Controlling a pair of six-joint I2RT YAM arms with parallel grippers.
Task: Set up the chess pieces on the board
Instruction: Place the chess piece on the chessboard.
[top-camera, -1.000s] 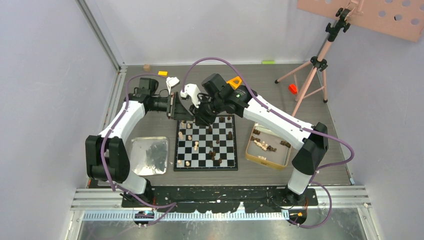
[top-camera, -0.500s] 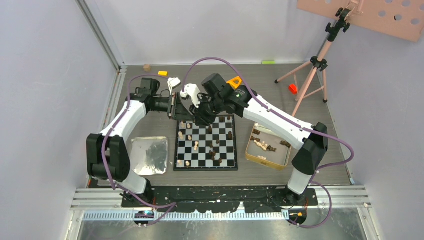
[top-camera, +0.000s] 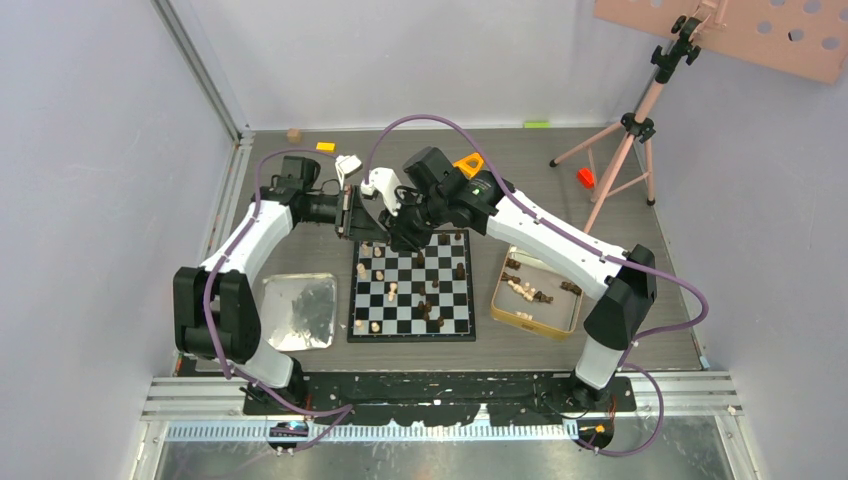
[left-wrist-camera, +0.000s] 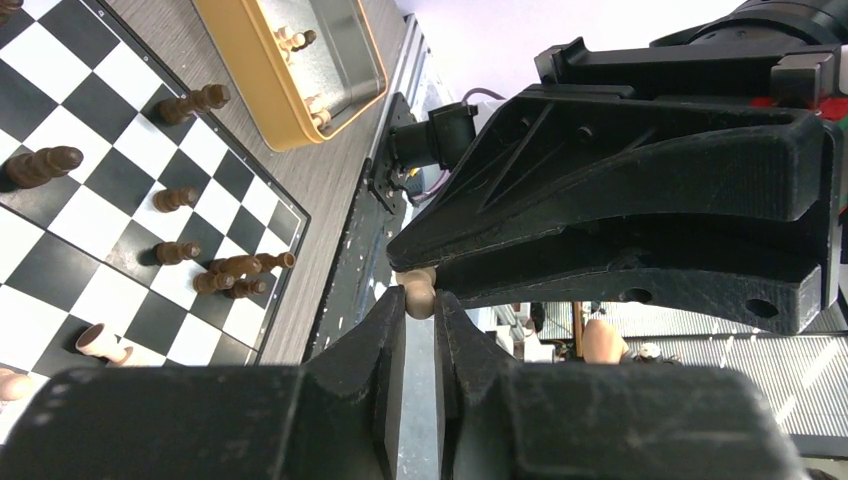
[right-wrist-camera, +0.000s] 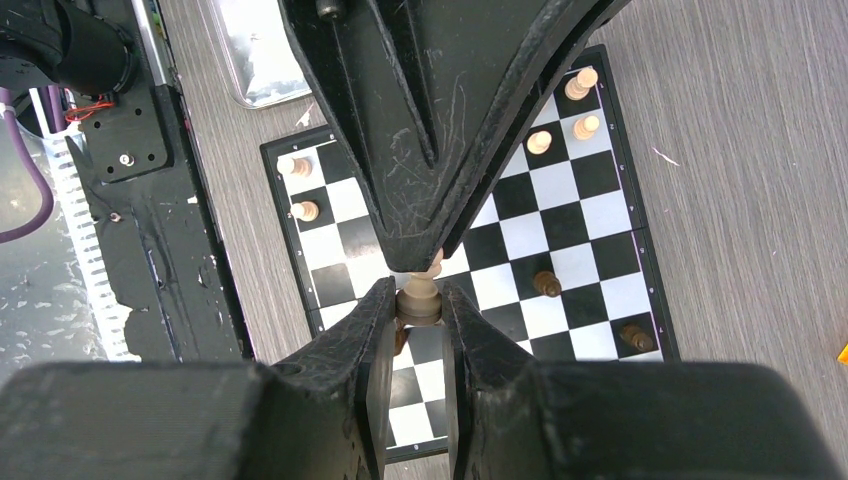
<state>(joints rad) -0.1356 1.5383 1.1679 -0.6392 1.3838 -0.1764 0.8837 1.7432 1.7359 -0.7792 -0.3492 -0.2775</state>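
1. The left claw (left-wrist-camera: 420, 305) and the right claw (right-wrist-camera: 417, 310) met tip to tip above the far left corner of the board (top-camera: 412, 337).
2. A single light tan piece (right-wrist-camera: 420, 295) was caught between them, up in the air and clear of the squares.
3. The right claw was clamped on that piece's base, one finger pressed to each side.
4. The left claw's fingers were drawn together on the same piece's upper end, with only a thin gap between the tips.
5. The board lay flat on the table (top-camera: 520, 190) between the two arms.
6. A few light pieces (top-camera: 392, 292) stood on the board's left half.
7. Several dark pieces (top-camera: 460, 270) were scattered over its right half, and some of them lay on their sides.
8. A gold-rimmed tin (top-camera: 497, 300) sat just right of the board, with light and dark pieces loose inside it.
9. A silver tray (top-camera: 270, 300) sat just left of the board.
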